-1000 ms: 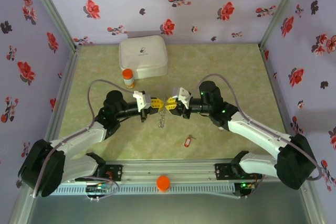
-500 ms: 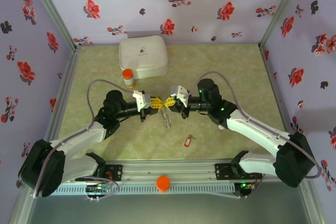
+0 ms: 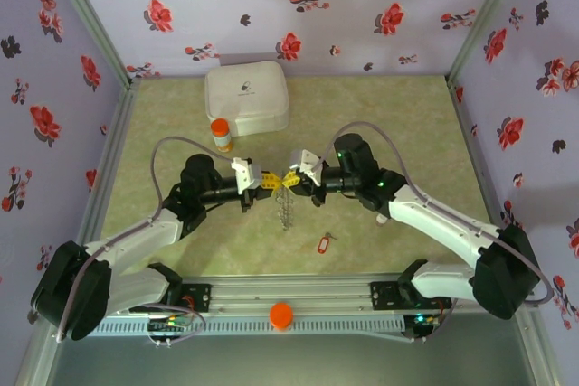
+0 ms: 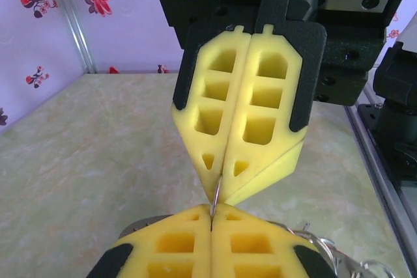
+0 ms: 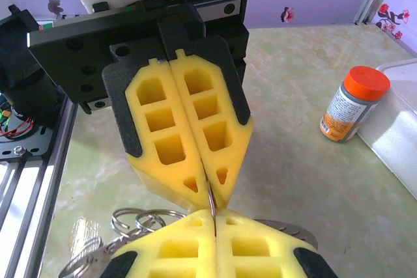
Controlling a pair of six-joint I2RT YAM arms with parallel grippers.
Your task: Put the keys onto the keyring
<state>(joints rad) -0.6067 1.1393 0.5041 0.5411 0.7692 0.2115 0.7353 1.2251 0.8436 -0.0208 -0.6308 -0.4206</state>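
Left gripper (image 3: 270, 180) and right gripper (image 3: 294, 178) meet tip to tip above mid-table. Both sets of yellow foam pads (image 4: 176, 242) are clamped on a thin wire of the keyring (image 3: 287, 209), whose beaded grey chain hangs limp beneath. The red-tagged key (image 3: 324, 242) lies flat on the mottled green table (image 3: 407, 124), apart from the chain, with bare surface around it.

Bright, soft, even light; shadows on the table (image 3: 407, 124) are faint. Overhead view slightly hazy. Wrist views: left hand (image 4: 212, 216) sharp, flowered wall (image 4: 39, 30) behind soft.
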